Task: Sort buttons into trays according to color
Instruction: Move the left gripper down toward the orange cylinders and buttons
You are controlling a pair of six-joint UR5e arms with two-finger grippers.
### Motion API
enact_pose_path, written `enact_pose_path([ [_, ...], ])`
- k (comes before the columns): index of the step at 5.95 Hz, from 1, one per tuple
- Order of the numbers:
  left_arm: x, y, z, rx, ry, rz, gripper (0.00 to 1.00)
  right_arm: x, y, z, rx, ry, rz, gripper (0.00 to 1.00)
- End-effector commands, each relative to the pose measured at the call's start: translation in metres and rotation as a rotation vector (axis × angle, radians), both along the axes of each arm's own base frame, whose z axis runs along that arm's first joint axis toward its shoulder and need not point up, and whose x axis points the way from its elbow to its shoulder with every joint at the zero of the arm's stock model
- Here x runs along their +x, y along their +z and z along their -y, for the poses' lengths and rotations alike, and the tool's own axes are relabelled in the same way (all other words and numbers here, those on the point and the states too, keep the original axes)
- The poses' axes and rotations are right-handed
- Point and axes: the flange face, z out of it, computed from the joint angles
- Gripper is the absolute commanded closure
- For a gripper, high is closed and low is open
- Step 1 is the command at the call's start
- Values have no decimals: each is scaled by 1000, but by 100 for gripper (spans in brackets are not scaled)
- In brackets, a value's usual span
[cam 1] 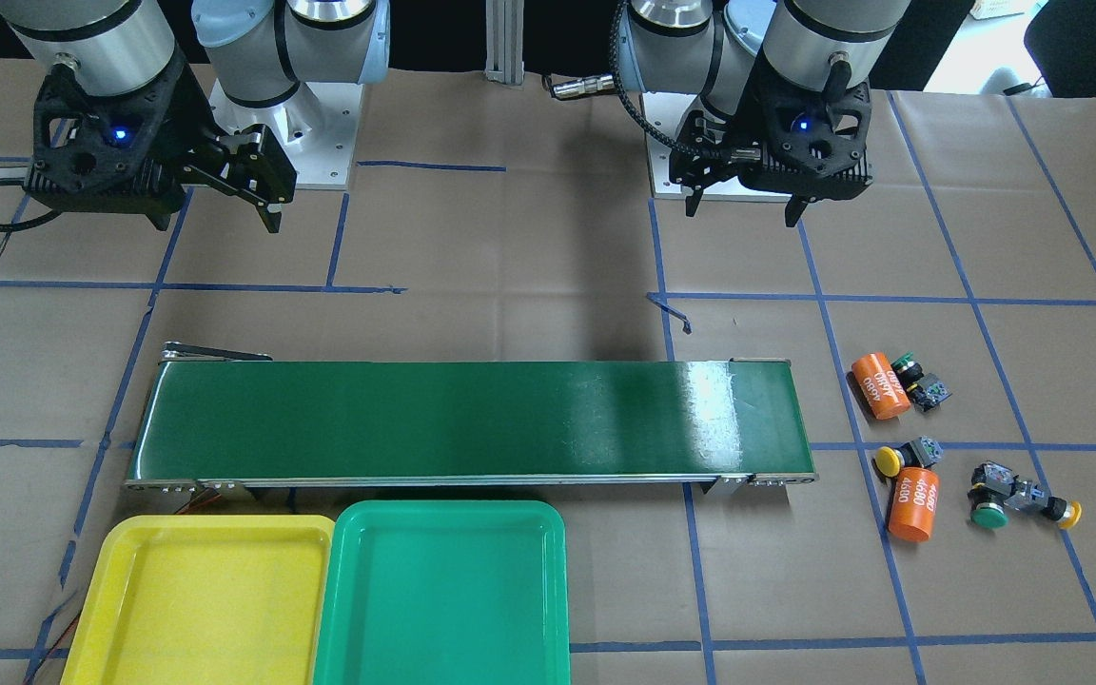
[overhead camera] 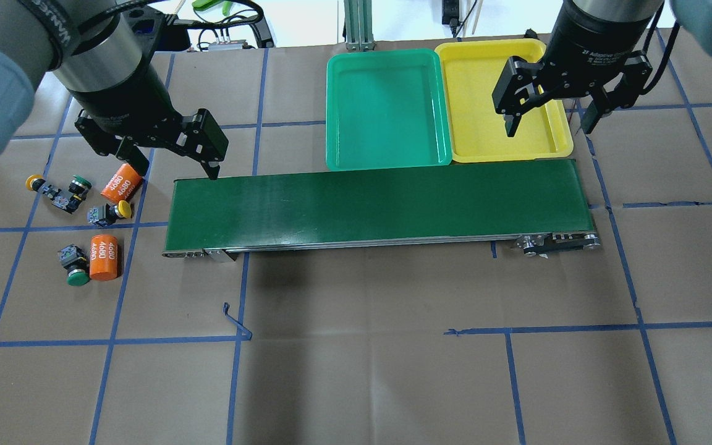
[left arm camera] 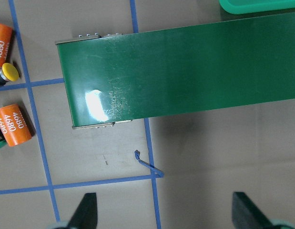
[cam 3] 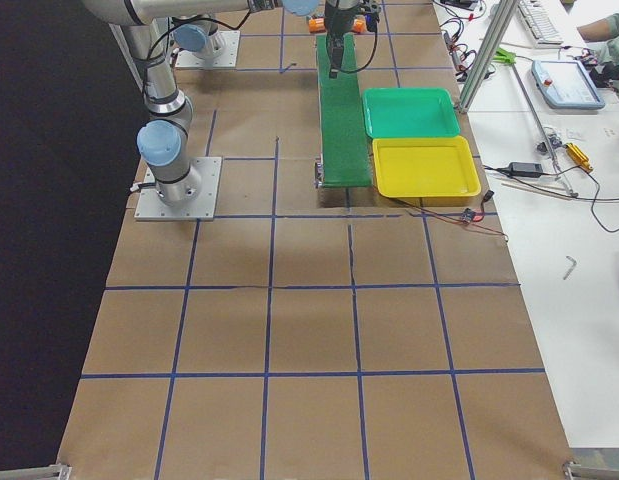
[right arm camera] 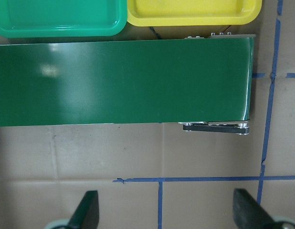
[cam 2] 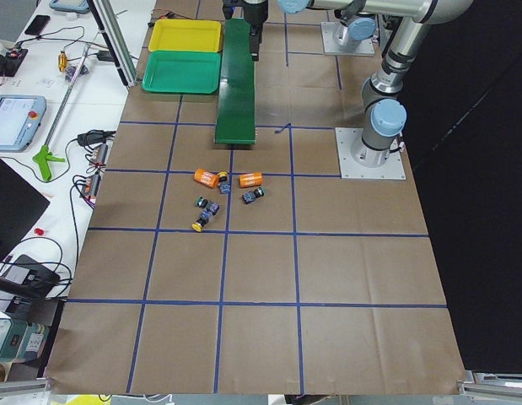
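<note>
So all four buttons (overhead camera: 112, 213) are lying loose near the counter's left end, mixed in with two orange cylinders (overhead camera: 104, 257) printed "4680". The green tray (overhead camera: 381, 105) and yellow tray (overhead camera: 473, 111) sit side by side at the far edge, behind the conveyor belt (overhead camera: 374, 207). My guess is left loads, right sorts. Both the left gripper (cam 1: 743, 209) and right gripper (overhead camera: 547, 131) hang wide open, holding nothing. The right one's label reads "2F Adaptive".

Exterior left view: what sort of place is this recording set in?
Probably a robotics lab test cell, not a factory floor: a paper-covered table gridded with blue tape, a short conveyor belt, and a side bench strewn with cables and a teach pendant.
</note>
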Motion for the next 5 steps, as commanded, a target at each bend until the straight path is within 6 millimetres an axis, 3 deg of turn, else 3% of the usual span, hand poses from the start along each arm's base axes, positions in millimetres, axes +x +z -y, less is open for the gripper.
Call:
enact_pose_path([
  [1,22,0,7,1,33,-2,2,0,0,0,0,0,-1,0],
  [3,86,-6,21,19,-22,-11,2,0,0,0,0,0,-1,0],
  [4,135,-7,21,56,17,21,2,0,0,0,0,0,0,0],
  [5,182,-26,24,90,-8,9,2,0,0,0,0,0,-1,0],
])
